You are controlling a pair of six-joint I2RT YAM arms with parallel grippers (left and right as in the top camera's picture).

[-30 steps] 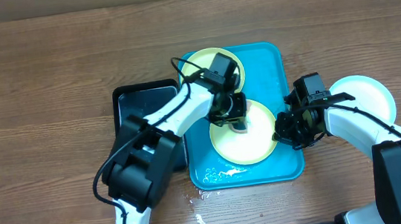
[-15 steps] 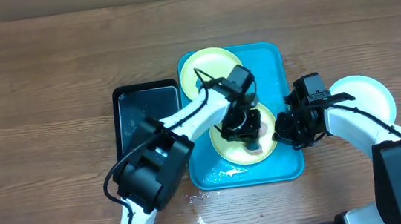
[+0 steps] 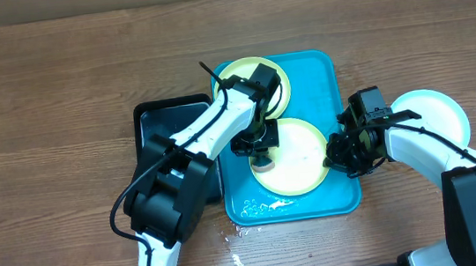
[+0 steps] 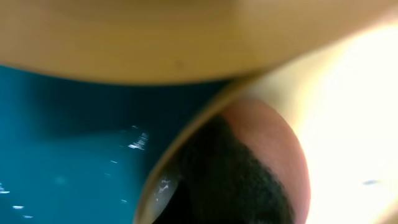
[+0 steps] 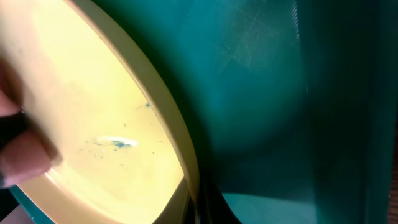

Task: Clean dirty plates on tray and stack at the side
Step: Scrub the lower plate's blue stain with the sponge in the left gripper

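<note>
A black tray (image 3: 143, 116) sits on the table (image 3: 55, 81) at the left. Just beside it lies the blue tray (image 3: 329, 70), which carries two plates. The back plate (image 3: 241, 75) is partly under the left arm. The left gripper (image 3: 262, 148) is down at the left rim of the front plate (image 3: 303, 157). It looks clenched on a sponge (image 4: 249, 168), pink with a dark scrub face, though its fingers are hidden.

The front plate has faint blue smears (image 5: 118, 144) on its pale centre. It looks light, stiff and glossy. The tray under it shows droplets, so the plate is probably wet and would likely skid under a sideways scrub unless held. The thin raised rim is the only real place to take hold.

The right gripper (image 3: 339, 153) is at that plate's right rim and seems to pinch it, one dark finger showing below the edge. A third plate (image 3: 436, 117) rests on the table at the right, apart from the tray.
</note>
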